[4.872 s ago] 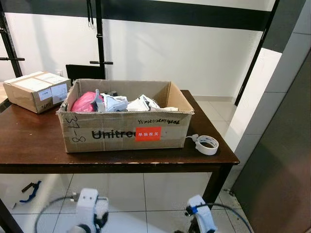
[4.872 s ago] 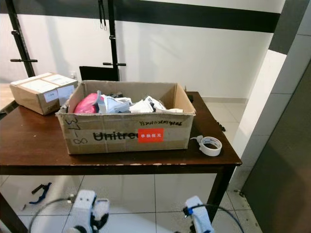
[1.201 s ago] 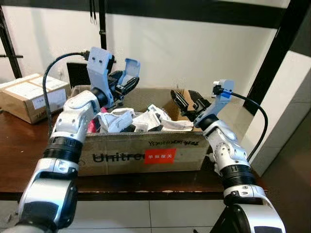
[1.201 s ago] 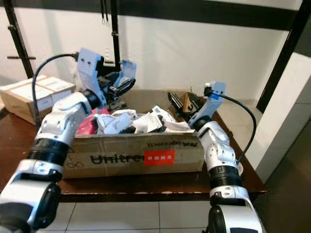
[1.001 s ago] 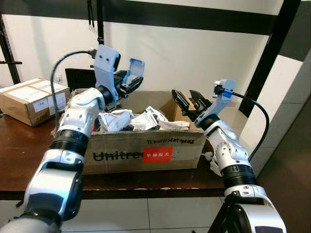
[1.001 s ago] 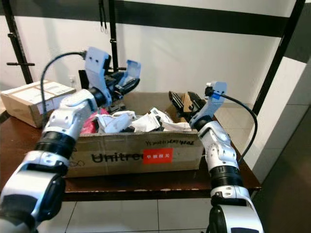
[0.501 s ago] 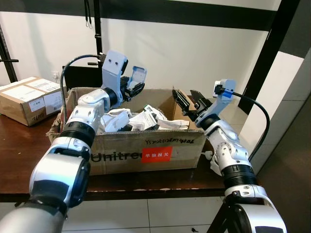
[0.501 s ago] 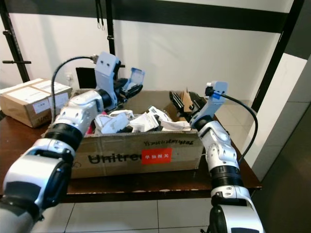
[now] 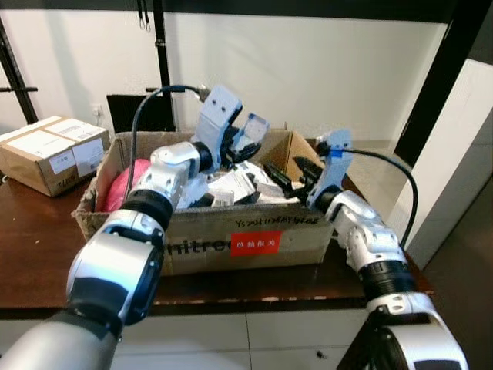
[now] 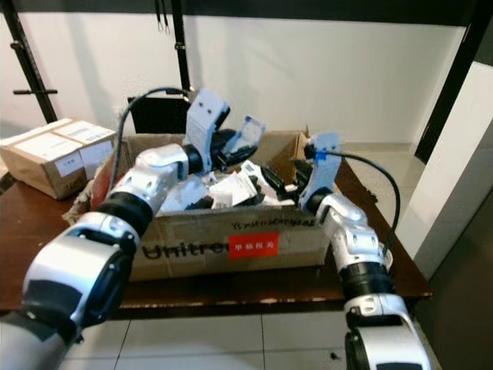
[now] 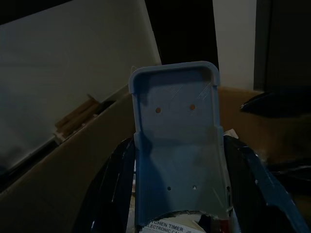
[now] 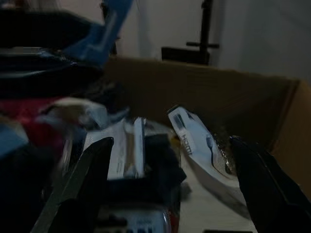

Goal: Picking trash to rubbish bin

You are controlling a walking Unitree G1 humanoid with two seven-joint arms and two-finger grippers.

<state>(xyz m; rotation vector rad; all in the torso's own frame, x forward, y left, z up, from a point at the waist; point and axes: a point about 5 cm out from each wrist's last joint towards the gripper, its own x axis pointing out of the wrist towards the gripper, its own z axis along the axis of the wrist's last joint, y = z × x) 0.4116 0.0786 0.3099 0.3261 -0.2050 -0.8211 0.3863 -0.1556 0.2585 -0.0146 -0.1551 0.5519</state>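
An open cardboard box on the dark table holds trash: a pink bag at its left end and several white packets in the middle. My left gripper hovers over the box's middle, shut on a light blue plastic piece. That piece stands between the two black fingers in the left wrist view. My right gripper is open, at rim height over the box's right half. Its fingers spread around a white packet and a dark item beside it.
A smaller sealed carton sits on the table to the left of the box. A black upright post and a white wall stand behind. A dark door frame rises at the right.
My left gripper has carried the blue piece rightward and higher, over the box's middle. My right gripper has risen to the box's rim and shifted left. The camera has also shifted.
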